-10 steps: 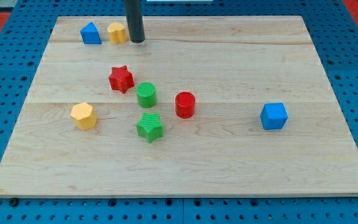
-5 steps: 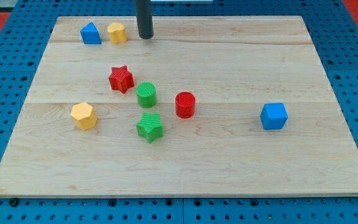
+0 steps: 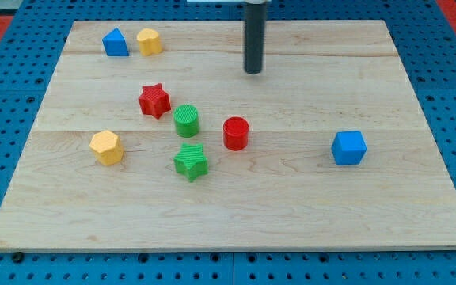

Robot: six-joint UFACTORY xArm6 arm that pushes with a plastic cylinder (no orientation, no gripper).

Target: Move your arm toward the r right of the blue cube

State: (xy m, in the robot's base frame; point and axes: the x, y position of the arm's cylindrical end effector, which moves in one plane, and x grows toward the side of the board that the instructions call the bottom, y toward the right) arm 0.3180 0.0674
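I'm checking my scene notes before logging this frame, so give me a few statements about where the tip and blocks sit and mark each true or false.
1. My tip touches the blue cube. False: it stands well apart, toward the view's upper left of the cube.
2. The red cylinder lies to the view's left of the blue cube. True.
3. The green star sits at the view's top edge of the board. False: it lies below the green cylinder, near the middle.
4. The small blue block and a yellow block sit side by side near the view's top left. True.
5. The red star is to the view's right of my tip. False: it is to its left.
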